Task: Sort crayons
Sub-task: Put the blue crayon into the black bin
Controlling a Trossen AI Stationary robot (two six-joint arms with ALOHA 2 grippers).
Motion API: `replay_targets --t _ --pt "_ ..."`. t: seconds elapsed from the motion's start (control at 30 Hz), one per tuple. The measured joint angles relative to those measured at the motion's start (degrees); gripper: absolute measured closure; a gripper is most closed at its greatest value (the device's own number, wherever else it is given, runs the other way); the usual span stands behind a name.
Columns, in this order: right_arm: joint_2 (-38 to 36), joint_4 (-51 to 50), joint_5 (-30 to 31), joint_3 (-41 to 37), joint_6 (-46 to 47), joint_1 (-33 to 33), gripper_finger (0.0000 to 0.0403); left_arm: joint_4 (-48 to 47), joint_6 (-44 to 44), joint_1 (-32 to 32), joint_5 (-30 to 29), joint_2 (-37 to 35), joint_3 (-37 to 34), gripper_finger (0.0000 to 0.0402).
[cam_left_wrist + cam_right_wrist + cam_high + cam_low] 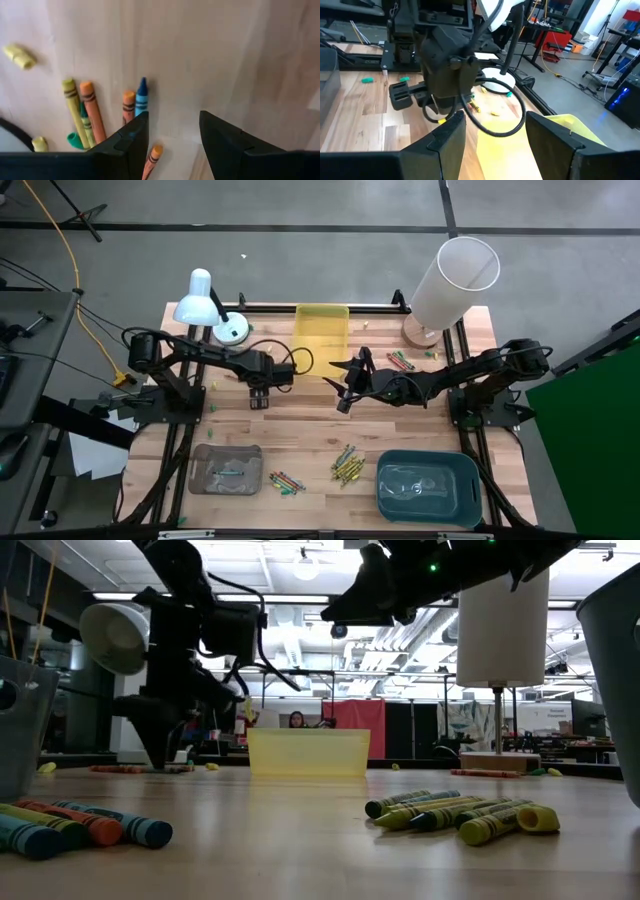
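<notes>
Crayons lie in loose groups on the wooden table: yellow-olive ones (347, 465) at the near middle, a mixed group (285, 481) beside the grey tray, and more (401, 361) beyond the right arm. My left gripper (258, 398) points down, open, just above the table. In the left wrist view it (172, 117) has bare wood between its fingertips. Several crayons (90, 115), yellow, orange, green and blue, lie flat just outside one finger. My right gripper (340, 385) hangs open and nearly level, high over the table's middle, facing the left arm (445, 75).
A yellow tray (321, 330) stands at the far middle, a grey tray (225, 470) at the near left and a teal tray (427, 485) at the near right. A white desk lamp (205, 305) stands far left and a white cylinder (455, 280) far right. Small crayon bits (20, 56) lie scattered.
</notes>
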Motion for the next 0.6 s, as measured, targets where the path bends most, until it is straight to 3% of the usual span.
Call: replay_targets --t 0.4,0.6 --pt "0.0 -0.5 0.1 0.0 0.3 0.0 0.0203 5.4 13.6 3.4 1.7 -0.4 -3.1 0.0241" --pt "0.0 -1.3 0.1 0.0 0.3 0.0 0.0203 6.8 14.5 3.9 2.6 -0.8 -3.9 0.0241"
